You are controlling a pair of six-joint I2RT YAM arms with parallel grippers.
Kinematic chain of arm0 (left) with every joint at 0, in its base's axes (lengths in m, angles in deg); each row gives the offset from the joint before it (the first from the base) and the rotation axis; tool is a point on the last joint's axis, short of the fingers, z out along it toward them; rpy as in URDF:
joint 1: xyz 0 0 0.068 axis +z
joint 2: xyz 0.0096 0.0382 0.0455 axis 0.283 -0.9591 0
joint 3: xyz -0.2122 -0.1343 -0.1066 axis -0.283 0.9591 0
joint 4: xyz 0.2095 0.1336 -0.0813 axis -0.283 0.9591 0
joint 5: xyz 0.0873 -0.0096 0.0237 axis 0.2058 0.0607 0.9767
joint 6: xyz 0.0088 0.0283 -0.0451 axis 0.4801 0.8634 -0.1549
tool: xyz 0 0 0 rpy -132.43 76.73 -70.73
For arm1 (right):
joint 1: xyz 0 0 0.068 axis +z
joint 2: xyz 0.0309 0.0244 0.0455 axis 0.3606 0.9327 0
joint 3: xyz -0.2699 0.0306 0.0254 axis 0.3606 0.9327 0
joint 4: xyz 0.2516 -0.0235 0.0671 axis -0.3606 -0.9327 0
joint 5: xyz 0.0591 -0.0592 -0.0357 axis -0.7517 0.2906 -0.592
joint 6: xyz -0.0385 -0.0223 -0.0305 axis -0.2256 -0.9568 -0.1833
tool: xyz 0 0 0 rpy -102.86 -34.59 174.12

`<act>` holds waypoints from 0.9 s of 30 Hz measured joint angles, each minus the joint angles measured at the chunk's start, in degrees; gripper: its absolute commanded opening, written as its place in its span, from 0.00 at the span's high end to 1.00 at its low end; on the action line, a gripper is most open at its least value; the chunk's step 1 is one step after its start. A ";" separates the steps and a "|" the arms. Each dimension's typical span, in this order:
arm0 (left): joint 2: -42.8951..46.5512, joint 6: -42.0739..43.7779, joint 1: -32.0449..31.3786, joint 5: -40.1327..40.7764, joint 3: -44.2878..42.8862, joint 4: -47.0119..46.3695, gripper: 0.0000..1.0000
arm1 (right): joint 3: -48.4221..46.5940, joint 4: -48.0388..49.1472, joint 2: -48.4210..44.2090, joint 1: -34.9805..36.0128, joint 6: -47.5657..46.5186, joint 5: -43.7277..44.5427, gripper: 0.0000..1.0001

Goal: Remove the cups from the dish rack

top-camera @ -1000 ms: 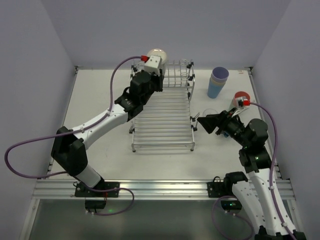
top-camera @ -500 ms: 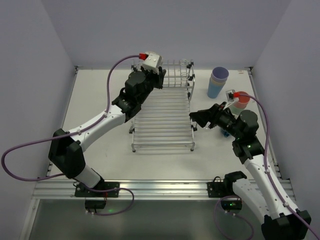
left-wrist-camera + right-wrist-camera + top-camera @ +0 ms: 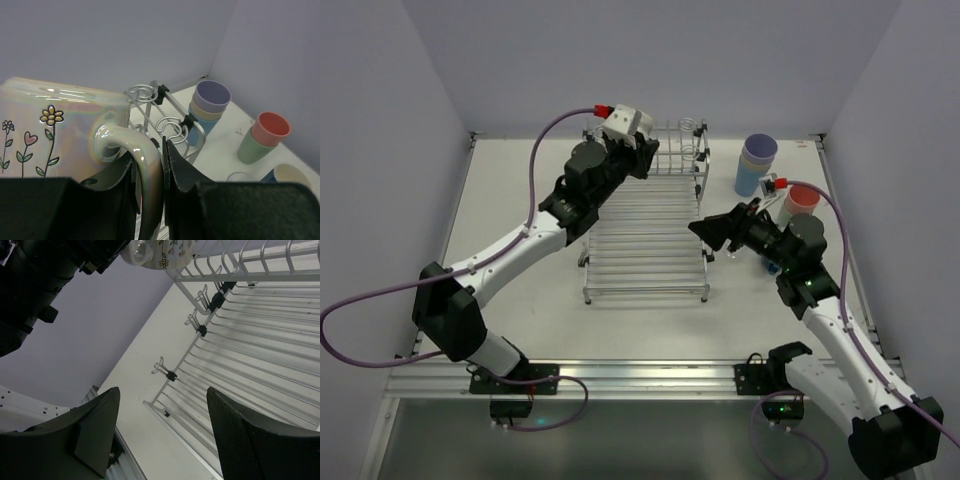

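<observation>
A pearly white mug (image 3: 55,125) with painted flowers hangs over the raised far end of the chrome dish rack (image 3: 645,240). My left gripper (image 3: 149,152) is shut on its handle. In the top view the left gripper (image 3: 632,150) and its wrist hide the mug. From the right wrist, the mug (image 3: 160,252) shows above the dish rack (image 3: 260,340). My right gripper (image 3: 705,228) hovers at the rack's right rail. Nothing sits between the open fingers of this right gripper (image 3: 162,395).
Right of the rack stand a lavender-topped stack of cups (image 3: 756,165) and a pink cup nested in a green one (image 3: 800,200). A clear glass (image 3: 240,176) and a dark-blue mug (image 3: 290,175) stand nearer. Walls close in on three sides.
The left wrist has turned over the mug, which showed beyond the rack's far end a second ago. The right gripper has swung left to the rack's right rail.
</observation>
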 measured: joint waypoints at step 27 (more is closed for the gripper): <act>16.83 -41.31 -0.04 -24.15 11.52 -22.05 1.00 | 2.93 60.15 27.50 22.67 41.94 21.51 0.07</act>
